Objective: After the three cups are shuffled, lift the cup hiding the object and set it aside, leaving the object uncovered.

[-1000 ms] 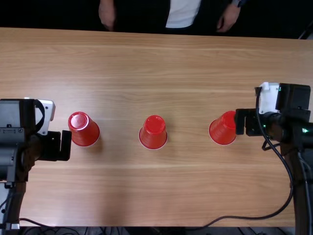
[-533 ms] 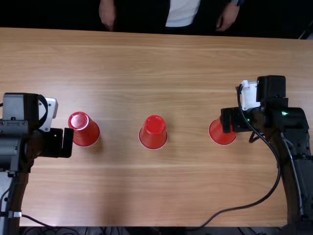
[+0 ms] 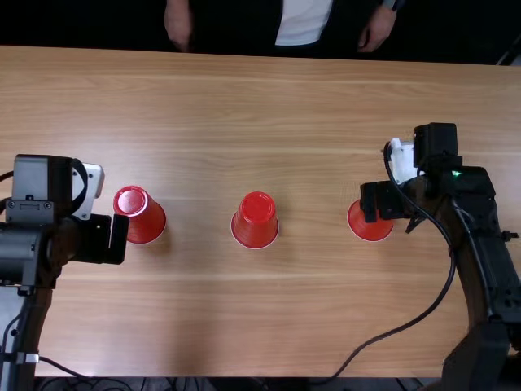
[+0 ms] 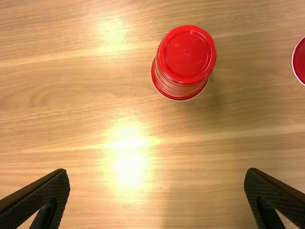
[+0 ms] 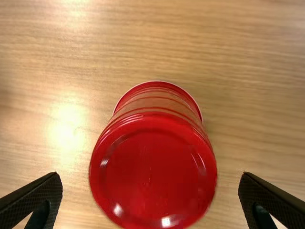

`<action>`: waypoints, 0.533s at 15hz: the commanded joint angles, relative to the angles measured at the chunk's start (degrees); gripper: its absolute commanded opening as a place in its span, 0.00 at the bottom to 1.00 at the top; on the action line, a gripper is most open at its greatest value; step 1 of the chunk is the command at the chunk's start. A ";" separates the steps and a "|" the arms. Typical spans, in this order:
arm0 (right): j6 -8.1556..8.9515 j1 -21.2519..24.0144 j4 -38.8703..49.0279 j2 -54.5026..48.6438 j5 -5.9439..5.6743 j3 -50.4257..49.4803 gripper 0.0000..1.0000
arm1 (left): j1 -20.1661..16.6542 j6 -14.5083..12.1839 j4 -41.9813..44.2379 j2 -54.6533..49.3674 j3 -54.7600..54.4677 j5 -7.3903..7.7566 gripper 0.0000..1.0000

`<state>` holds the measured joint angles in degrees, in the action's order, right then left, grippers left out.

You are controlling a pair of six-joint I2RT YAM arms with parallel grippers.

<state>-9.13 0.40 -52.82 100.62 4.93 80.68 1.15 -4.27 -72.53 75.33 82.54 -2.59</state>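
Three upside-down red cups stand in a row on the wooden table: the left cup [image 3: 139, 215], the middle cup [image 3: 256, 220] and the right cup [image 3: 371, 222]. My right gripper [image 3: 373, 208] hangs over the right cup. In the right wrist view it [image 5: 148, 176] is open, one finger on each side of the cup's flat base [image 5: 152, 169], with gaps on both sides. My left gripper [image 3: 112, 239] is beside the left cup on its near-left side. It [image 4: 155, 174] is open with bare table between the fingers, the left cup [image 4: 183, 62] ahead and the middle cup's edge [image 4: 300, 59] farther off. No ball is visible.
A black cable [image 3: 423, 301] loops from the right arm across the near right of the table [image 3: 260, 114]. The table's wide back half lies bare, as do the gaps between the cups.
My right arm has swung left and down, bringing its gripper over the right cup. My left arm has shifted slightly right, closer to the left cup. The cups have not moved.
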 commanded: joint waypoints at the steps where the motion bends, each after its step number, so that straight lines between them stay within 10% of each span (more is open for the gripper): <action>1: -0.16 0.04 0.02 2.04 0.03 1.93 1.00 | 0.35 0.05 -0.24 0.26 1.74 0.69 1.00; 7: 0.05 -0.05 0.13 4.76 0.03 1.58 0.99 | 0.35 0.05 -0.14 0.26 1.74 0.69 1.00; 8: 0.05 -0.05 0.13 4.76 0.03 1.49 0.80 | 0.35 0.05 -0.14 0.26 1.66 0.80 1.00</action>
<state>-9.08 0.40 -52.73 104.73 4.91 80.68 1.15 -4.25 -72.47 75.33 82.54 -2.61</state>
